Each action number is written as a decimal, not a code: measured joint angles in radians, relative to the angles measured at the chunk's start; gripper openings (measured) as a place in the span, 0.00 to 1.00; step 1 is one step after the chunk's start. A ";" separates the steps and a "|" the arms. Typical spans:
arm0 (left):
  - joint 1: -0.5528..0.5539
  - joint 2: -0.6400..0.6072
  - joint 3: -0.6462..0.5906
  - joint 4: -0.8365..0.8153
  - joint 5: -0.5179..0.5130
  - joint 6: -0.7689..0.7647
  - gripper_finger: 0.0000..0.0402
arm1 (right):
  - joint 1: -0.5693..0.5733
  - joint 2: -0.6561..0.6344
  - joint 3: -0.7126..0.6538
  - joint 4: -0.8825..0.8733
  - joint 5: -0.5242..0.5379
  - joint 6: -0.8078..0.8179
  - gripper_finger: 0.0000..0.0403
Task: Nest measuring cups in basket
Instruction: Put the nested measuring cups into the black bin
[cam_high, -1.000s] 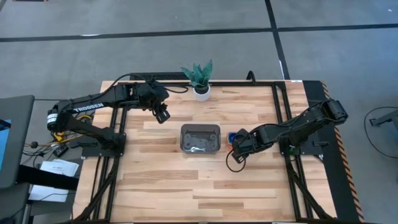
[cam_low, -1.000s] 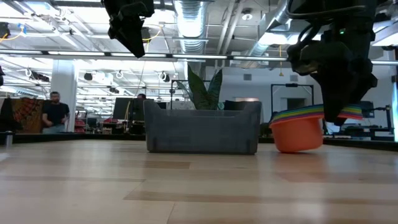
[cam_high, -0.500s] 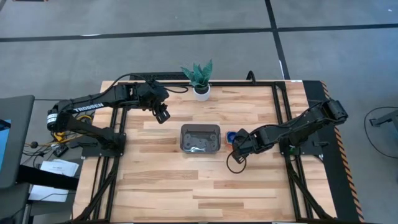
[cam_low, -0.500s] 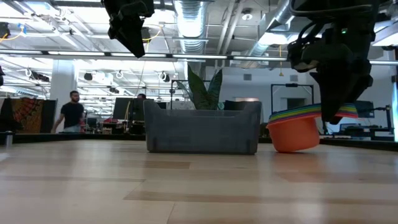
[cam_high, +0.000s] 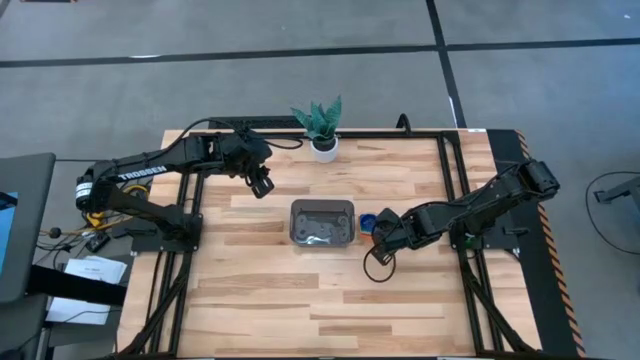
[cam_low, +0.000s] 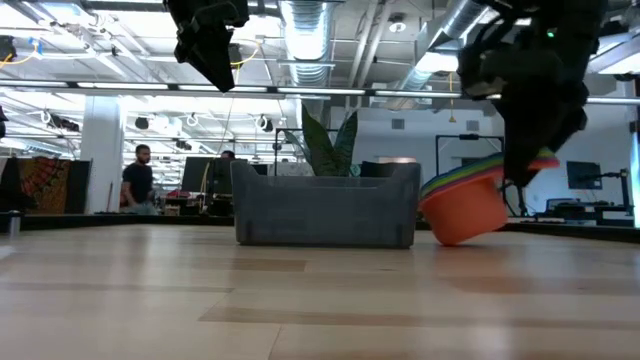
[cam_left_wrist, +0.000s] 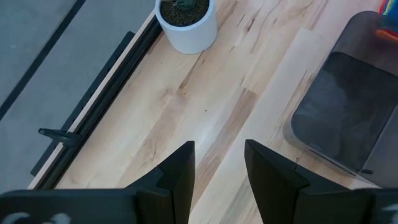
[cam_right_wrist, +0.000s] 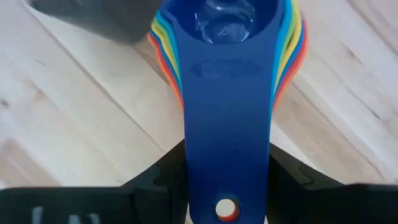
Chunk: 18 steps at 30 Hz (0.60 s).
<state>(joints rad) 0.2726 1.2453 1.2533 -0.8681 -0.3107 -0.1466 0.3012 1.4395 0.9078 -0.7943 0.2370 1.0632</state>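
Right end effector (cam_low: 522, 165) pinches the stacked handles of the nested measuring cups (cam_low: 468, 205). Over the last second the stack has tipped further, rim leaning toward the basket (cam_low: 325, 205), and slid closer, now just beside its near wall. Reads as a set-down beside the basket; cups not yet inside. Left end effector (cam_high: 262, 184) hangs spread and empty, well apart on the basket's far side, near the potted plant (cam_high: 320, 126). Light wood plank tabletop (cam_high: 300, 290). Open workshop behind, a person (cam_low: 138, 180) walking past.
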 joint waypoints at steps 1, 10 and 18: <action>0.000 0.000 0.000 0.000 0.000 0.000 0.32 | 0.000 0.000 0.011 -0.002 0.001 -0.010 0.41; 0.000 0.000 0.000 0.000 -0.001 -0.001 0.32 | 0.000 0.000 0.039 -0.029 0.058 -0.028 0.41; 0.000 0.000 0.000 -0.001 0.000 -0.022 0.32 | 0.037 0.000 0.014 -0.029 0.128 -0.009 0.40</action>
<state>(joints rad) 0.2726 1.2453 1.2533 -0.8695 -0.3107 -0.1686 0.3378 1.4395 0.9219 -0.8235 0.3649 1.0538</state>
